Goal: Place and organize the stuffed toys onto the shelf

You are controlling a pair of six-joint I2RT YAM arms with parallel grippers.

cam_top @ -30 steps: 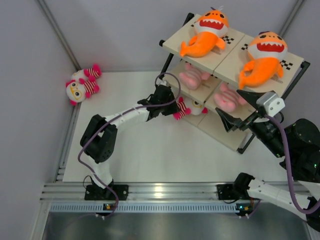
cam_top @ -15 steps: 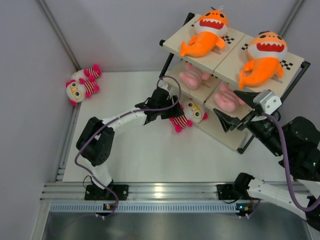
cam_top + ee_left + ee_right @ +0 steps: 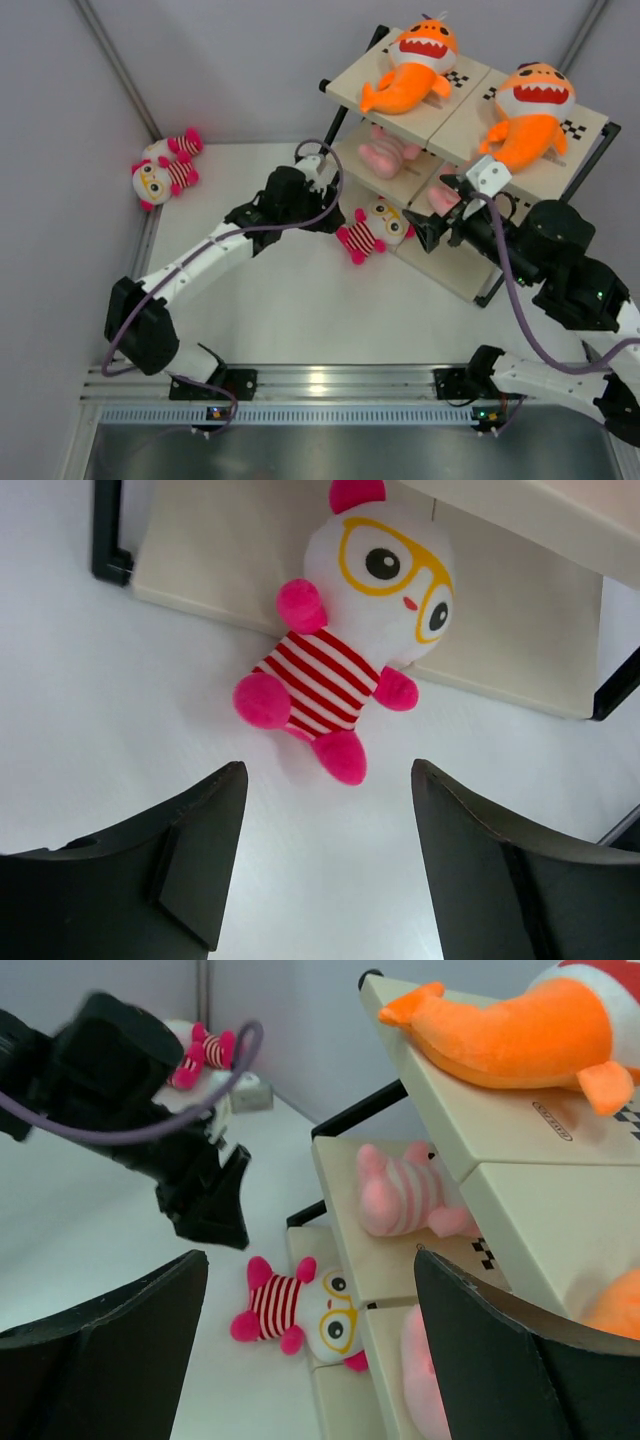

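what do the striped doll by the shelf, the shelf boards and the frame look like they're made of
Striped doll: soft plush fabric, matte and slightly fuzzy, with rounded stuffed limbs. Shelf boards: smooth cream panels, likely laminated wood or plastic; the look can't settle which. Frame: black tube, probably painted metal, with an even dull finish.

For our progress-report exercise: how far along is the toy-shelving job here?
Done: two orange sharks on the shelf's top tier, two pink dolls on the middle. In hand: nothing; left hand and right hand are open. Left: one striped doll with only its head on the bottom board, two more striped dolls in the table's far-left corner.
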